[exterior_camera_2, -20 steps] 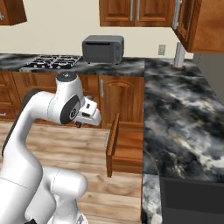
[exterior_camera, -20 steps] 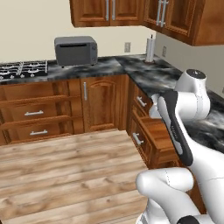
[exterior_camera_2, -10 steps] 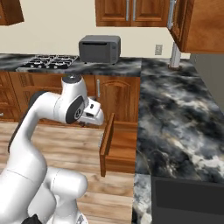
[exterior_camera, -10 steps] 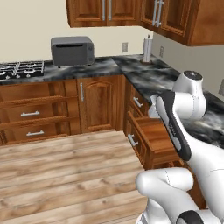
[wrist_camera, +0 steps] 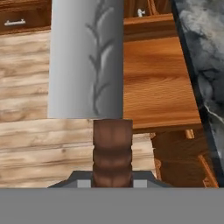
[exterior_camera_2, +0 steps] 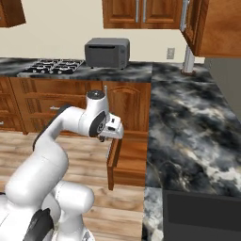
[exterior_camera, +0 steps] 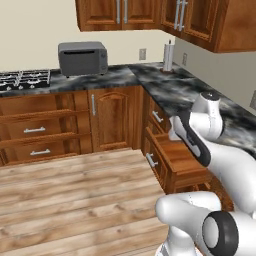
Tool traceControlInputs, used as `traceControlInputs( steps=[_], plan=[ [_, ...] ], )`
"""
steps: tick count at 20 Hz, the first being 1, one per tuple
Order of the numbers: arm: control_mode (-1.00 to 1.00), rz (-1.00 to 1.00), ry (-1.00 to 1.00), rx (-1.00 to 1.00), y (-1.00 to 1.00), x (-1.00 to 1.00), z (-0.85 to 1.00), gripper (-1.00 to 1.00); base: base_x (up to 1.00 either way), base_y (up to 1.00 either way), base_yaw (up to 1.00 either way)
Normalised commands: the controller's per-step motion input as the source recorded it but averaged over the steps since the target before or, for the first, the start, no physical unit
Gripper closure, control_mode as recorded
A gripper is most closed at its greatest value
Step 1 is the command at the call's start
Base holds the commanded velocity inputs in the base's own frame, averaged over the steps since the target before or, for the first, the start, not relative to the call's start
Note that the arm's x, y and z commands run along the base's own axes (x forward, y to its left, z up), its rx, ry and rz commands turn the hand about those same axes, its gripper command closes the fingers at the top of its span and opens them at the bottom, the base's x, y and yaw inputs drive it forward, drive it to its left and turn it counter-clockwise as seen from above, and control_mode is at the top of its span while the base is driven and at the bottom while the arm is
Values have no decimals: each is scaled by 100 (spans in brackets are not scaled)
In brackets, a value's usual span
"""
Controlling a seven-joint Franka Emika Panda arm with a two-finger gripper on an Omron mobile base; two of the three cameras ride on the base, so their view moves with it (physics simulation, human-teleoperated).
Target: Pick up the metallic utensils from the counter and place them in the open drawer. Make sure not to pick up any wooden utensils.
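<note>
My gripper (wrist_camera: 113,183) is shut on the dark reddish handle of the cleaver (wrist_camera: 85,61). Its wide silver blade points away from the hand. In the hand view the blade hangs over the wood floor, beside the left edge of the open drawer (wrist_camera: 157,78). The right base view has the gripper (exterior_camera_2: 113,132) just left of the drawer (exterior_camera_2: 132,160), by its narrow front. From the left base view the hand (exterior_camera: 176,128) hovers over the drawer (exterior_camera: 175,160), which is pulled out from the cabinets.
A marbled worktop (exterior_camera_2: 188,132) runs along the cabinets to the right of the drawer. A dark toaster oven (exterior_camera_2: 107,52), a stove top (exterior_camera_2: 52,66) and a paper towel holder (exterior_camera: 168,57) stand at the back. Wood floor (exterior_camera: 70,195) lies left of the drawer.
The base has moved, so the whole scene has shifted a little. My gripper has carried the cleaver to the right, closer to the open drawer. The grip is unchanged.
</note>
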Motion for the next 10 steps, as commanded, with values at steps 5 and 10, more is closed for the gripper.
traceControlInputs(
  steps=[5, 10],
  plan=[
    [-100, 9, 15, -18, -7, 44, -37, 100, 0, 0, 0],
    [-100, 3, 8, -10, -14, 39, -33, 100, 0, 0, 0]
  ],
)
